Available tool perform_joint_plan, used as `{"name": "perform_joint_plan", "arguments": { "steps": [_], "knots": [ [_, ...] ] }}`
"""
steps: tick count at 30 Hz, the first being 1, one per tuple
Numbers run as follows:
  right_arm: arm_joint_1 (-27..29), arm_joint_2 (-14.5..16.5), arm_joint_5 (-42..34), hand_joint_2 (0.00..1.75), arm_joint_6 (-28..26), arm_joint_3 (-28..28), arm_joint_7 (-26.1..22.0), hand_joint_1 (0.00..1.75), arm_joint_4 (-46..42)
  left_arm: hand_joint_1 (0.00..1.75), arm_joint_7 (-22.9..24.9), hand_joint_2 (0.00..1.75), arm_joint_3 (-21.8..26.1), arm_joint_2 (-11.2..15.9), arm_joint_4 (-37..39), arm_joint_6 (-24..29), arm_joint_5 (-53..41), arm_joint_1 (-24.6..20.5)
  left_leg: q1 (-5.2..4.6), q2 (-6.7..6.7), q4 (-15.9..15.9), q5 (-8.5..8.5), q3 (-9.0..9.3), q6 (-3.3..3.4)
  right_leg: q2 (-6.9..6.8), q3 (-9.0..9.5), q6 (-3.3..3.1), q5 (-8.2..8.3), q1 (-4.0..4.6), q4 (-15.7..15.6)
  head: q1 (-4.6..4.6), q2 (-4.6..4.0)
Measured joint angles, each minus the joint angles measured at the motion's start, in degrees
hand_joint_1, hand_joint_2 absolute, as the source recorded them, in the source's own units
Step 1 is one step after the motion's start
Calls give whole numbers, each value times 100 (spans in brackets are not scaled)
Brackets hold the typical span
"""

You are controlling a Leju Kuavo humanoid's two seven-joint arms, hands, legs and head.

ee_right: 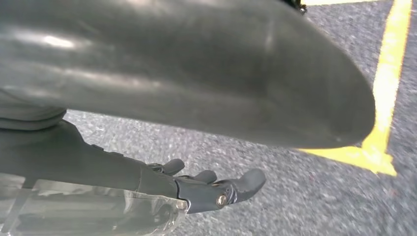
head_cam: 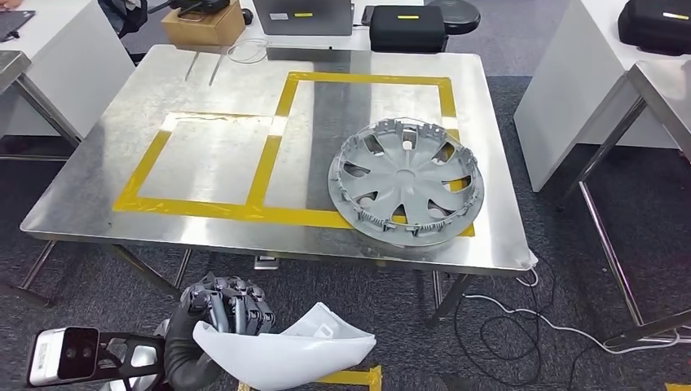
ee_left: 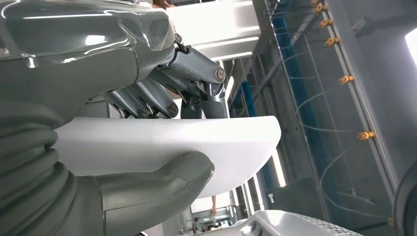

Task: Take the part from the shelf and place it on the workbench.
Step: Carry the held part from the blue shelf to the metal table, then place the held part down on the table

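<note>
The workbench (head_cam: 204,90) takes up most of the head view, a shiny steel top with yellow tape (head_cam: 269,147) marking out two rectangles side by side. Sitting on it toward the near right corner is a grey hubcap (head_cam: 406,181), lying flat and overlapping the near-right corner of the bigger taped box. Past the far edge there's a cardboard box (head_cam: 204,24), a laptop (head_cam: 301,16) and a black case (head_cam: 406,28), and some white cable (head_cam: 521,314) trails over the carpet by the bench's right legs. Down low in front of the bench, the left hand (head_cam: 224,314) has the part (head_cam: 285,350), a curved white panel, held over the floor just short of the near edge and not yet over the tabletop. From the left wrist view the grip is clear enough: dark fingers (ee_left: 162,96) wrap over one face of the part (ee_left: 196,142) and the thick grey thumb (ee_left: 162,182) presses up on the other face. The right hand (ee_right: 206,189) hangs down over grey carpet near a strip of floor tape (ee_right: 386,88), fingers loosely extended and a bit apart, nothing in them.
</note>
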Motion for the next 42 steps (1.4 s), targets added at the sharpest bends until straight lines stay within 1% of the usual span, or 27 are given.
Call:
{"name": "perform_joint_plan", "arguments": {
  "steps": [2,3,4,6,8,9,10,12,13,14,16,18,19,23,24,25,26,28,30,32,34,35,37,38,39,40,42],
  "knots": [
    [4,3,17,0,48,3,5,0,0,175,-6,175,3,0,-10,9,-6,3,-28,-29,-198,26,180,75,-21,57,119,68,-26,49,-15,0],
    [4,-5,26,0,77,4,7,0,0,175,-8,175,1,-3,-12,12,-10,0,-17,-39,-278,50,288,110,-22,52,139,58,-28,150,-14,0],
    [-5,-20,32,0,102,5,8,0,0,175,-9,175,-2,-8,-14,14,-13,-5,3,-44,-318,64,375,135,-14,-12,117,-41,-32,295,-8,0],
    [-16,-75,38,0,129,7,8,0,0,175,-10,175,-12,-21,-14,15,-15,-8,25,-49,-335,63,442,144,2,-370,68,-349,-40,909,1,0],
    [2,-137,39,0,144,7,10,0,1,175,-10,175,-20,-25,-13,17,-16,3,42,-62,-319,43,459,102,5,-772,115,-541,-61,1486,3,0],
    [16,-162,40,0,149,7,12,0,2,175,-10,175,-21,-25,-11,18,-16,8,62,-74,-302,25,476,66,6,-854,188,-502,-78,1514,4,0],
    [26,-182,42,0,150,7,13,0,2,175,-10,175,-22,-25,-11,18,-16,10,91,-87,-280,-10,499,21,5,-817,278,-361,-101,1307,3,0],
    [32,-203,44,0,152,7,13,0,2,175,-9,175,-22,-24,-9,18,-16,13,144,-104,-180,-131,540,-98,4,-571,471,60,-150,541,10,0],
    [32,-202,44,0,153,8,13,0,2,175,-8,175,-22,-24,-7,21,-18,14,161,-105,-109,-196,534,-156,3,-484,461,150,-153,262,14,0],
    [32,-197,39,0,144,8,13,0,2,175,-4,175,-23,-23,-7,25,-23,16,166,-102,-45,-261,512,-209,5,-437,398,207,-146,122,11,0],
    [42,-178,20,0,98,7,10,0,2,175,5,175,-21,-21,-9,32,-42,34,172,-98,30,-336,480,-271,7,-431,189,158,-119,147,-9,0],
    [50,-152,0,0,39,7,6,0,1,175,24,175,-15,-19,-15,35,-56,52,192,-78,132,-384,438,-307,14,-387,111,174,-131,161,-26,0],
    [48,-138,-5,0,20,7,5,0,1,175,55,175,-11,-18,-19,48,-64,54,204,-65,302,-444,345,-330,18,-364,88,165,-136,158,-27,0],
    [54,-93,-22,0,8,7,-4,0,2,175,429,175,-1,-24,19,334,-311,88,216,-42,1636,-945,-495,-414,19,-317,-2,100,-101,156,-30,0],
    [60,-85,-29,0,8,7,-12,0,2,175,562,175,-1,-33,54,482,-442,98,215,-42,1739,-931,-615,-396,22,-302,-13,86,-81,156,-30,0],
    [66,-77,-35,0,9,7,-22,0,2,175,692,175,0,-44,99,663,-601,102,209,-41,1615,-797,-614,-356,28,-281,-21,73,-59,154,-30,0],
    [71,-70,-44,0,9,7,-36,0,2,175,842,175,1,-64,150,910,-822,97,192,-41,1295,-574,-505,-289,35,-253,-26,61,-33,151,-30,0],
    [81,-38,-83,0,6,5,-72,0,4,175,1196,175,1,-130,267,1578,-1487,46,115,-17,534,-171,-198,-97,47,-212,-21,42,4,136,-18,0],
    [90,2,-138,0,1,3,-112,0,13,175,1572,175,-9,-231,412,2369,-2313,-75,30,5,168,-53,-55,27,38,-200,15,36,-16,109,-13,0],
    [102,38,-186,0,-3,2,-139,0,24,175,1888,175,-25,-338,590,3087,-3037,-232,-10,-3,77,-20,-1,72,14,-187,69,46,-34,61,-27,0],
    [121,69,-224,0,-4,2,-153,0,33,175,2155,175,-58,-479,847,3720,-3664,-445,5,-9,-98,96,120,106,6,-231,85,-11,-20,166,-27,0],
    [129,78,-236,0,-4,2,-156,0,40,175,2264,175,-82,-570,1012,4019,-3946,-580,23,-11,-178,148,175,115,10,-334,73,-110,-13,380,-20,0],
    [149,81,-257,0,1,2,-156,0,61,175,2421,175,-121,-760,1392,4581,-4430,-840,29,-16,-222,179,189,117,16,-698,54,-411,-24,1113,-12,0],
    [166,82,-264,0,12,3,-154,0,73,175,2455,175,-130,-845,1584,4830,-4603,-943,25,-20,-220,175,186,110,16,-875,71,-520,-28,1441,-8,0],
    [187,82,-272,0,28,3,-150,0,85,175,2462,175,-134,-927,1776,5079,-4740,-1031,21,-23,-217,169,185,102,15,-975,108,-552,-33,1605,-8,0],
    [208,83,-278,0,46,4,-148,0,94,175,2443,175,-134,-1005,1958,5326,-4834,-1117,21,-27,-208,161,185,91,14,-959,164,-487,-38,1533,-8,0],
    [231,86,-293,0,81,4,-146,0,103,175,2333,175,-122,-1137,2277,5805,-4920,-1290,25,-32,-147,119,180,37,6,-606,279,-161,-54,768,-6,0]
  ]
}}
